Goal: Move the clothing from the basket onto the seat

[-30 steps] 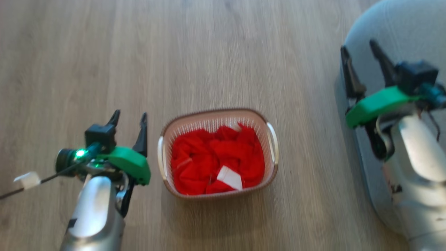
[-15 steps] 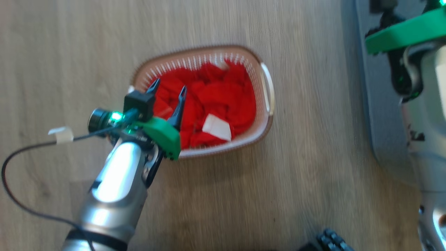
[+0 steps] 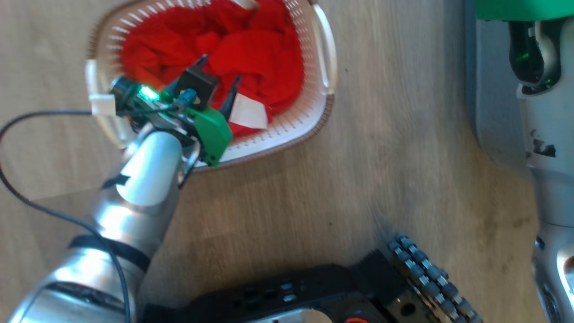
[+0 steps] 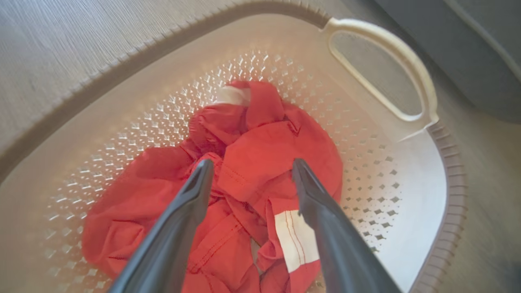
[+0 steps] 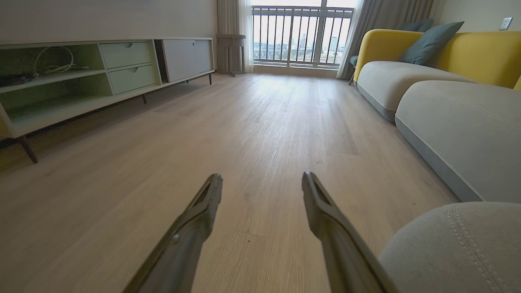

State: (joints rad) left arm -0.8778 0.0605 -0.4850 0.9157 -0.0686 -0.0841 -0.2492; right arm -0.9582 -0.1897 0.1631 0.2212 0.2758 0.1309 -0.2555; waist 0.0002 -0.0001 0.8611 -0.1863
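The cream-white basket (image 3: 287, 132) with a brown rim stands on the wood floor, with the red clothing (image 3: 255, 45) heaped inside. My left gripper (image 3: 220, 69) hangs open just over the heap, fingers pointing down into it. In the left wrist view the left gripper (image 4: 251, 162) straddles a red fold of the clothing (image 4: 154, 191), nothing pinched, beside a white patch (image 4: 295, 240) and the basket's perforated wall (image 4: 407, 171). My right gripper (image 5: 261, 176) is open and empty above the floor. The grey seat (image 5: 460, 244) with pale stitching lies just to its right, and its edge (image 3: 489, 89) is under my right forearm (image 3: 547, 134).
My black base and a ribbed wheel (image 3: 426, 273) sit at the bottom of the head view. A thin cable (image 3: 27, 121) loops off the left wrist. A low cabinet (image 5: 81, 81) lines one side of the room and a yellow-backed sofa (image 5: 447, 114) the other.
The head camera has tipped down, so the whole picture has shifted. My left gripper has gone from beside the basket to over the clothing inside it, staying open.
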